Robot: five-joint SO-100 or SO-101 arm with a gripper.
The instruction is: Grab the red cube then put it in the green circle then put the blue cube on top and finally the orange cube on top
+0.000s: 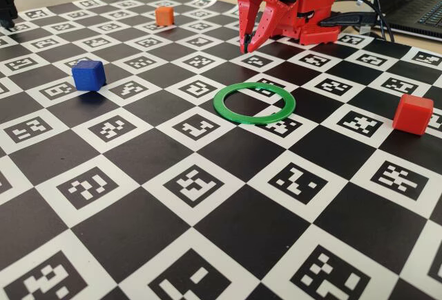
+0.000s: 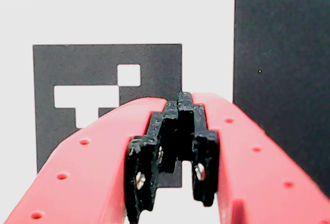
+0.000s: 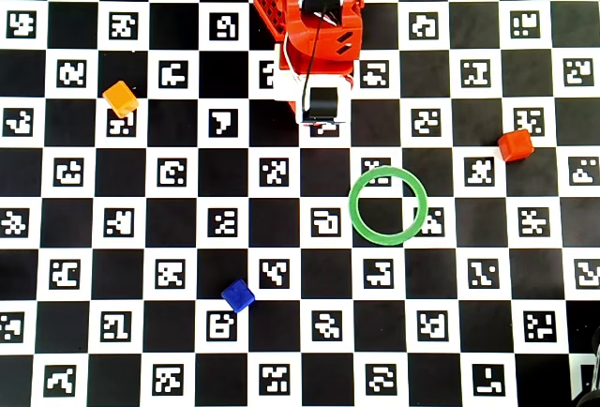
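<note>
The red cube (image 1: 413,114) (image 3: 515,145) sits alone at the right of the checkered mat. Mid-mat lies the green circle (image 1: 253,120) (image 3: 353,205), flat and with nothing inside. To the left stands the blue cube (image 1: 88,75) (image 3: 238,295). The orange cube (image 1: 164,16) (image 3: 120,98) rests at the far left back. My gripper (image 1: 247,48) (image 2: 180,99) hangs shut and empty just above a marker tile, behind the circle and close to the arm's base. The wrist view shows no cube.
The red arm's base (image 1: 311,10) (image 3: 314,13) stands at the back edge of the mat. A laptop (image 1: 418,3) and cables lie behind it at the right. A small black object (image 1: 7,6) sits at the far back left.
</note>
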